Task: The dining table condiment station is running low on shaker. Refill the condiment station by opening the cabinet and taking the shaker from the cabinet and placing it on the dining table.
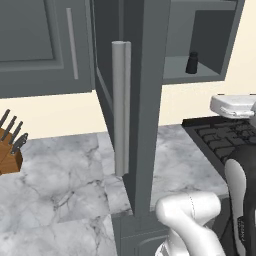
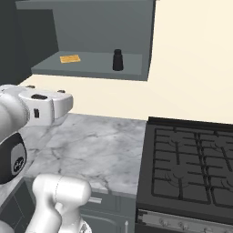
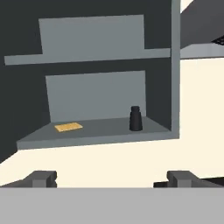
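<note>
The cabinet (image 3: 173, 70) stands open, its door (image 1: 145, 100) with the silver bar handle (image 1: 121, 107) swung out toward me. The small black shaker (image 3: 135, 119) stands upright on the lower shelf near the right wall, also seen as the shaker (image 1: 192, 63) and the shaker (image 2: 118, 60). My gripper (image 3: 113, 179) is open, with nothing between its fingertips (image 3: 43, 177). It hangs in front of and below the shelf, well short of the shaker. The dining table is out of view.
A flat yellow piece (image 3: 68, 127) lies on the same shelf, left of the shaker. Below are a marble counter (image 2: 91, 145), a knife block (image 1: 9, 150) at its left, and a black stove (image 2: 191, 164) on the right. A closed cabinet (image 1: 35, 45) hangs further left.
</note>
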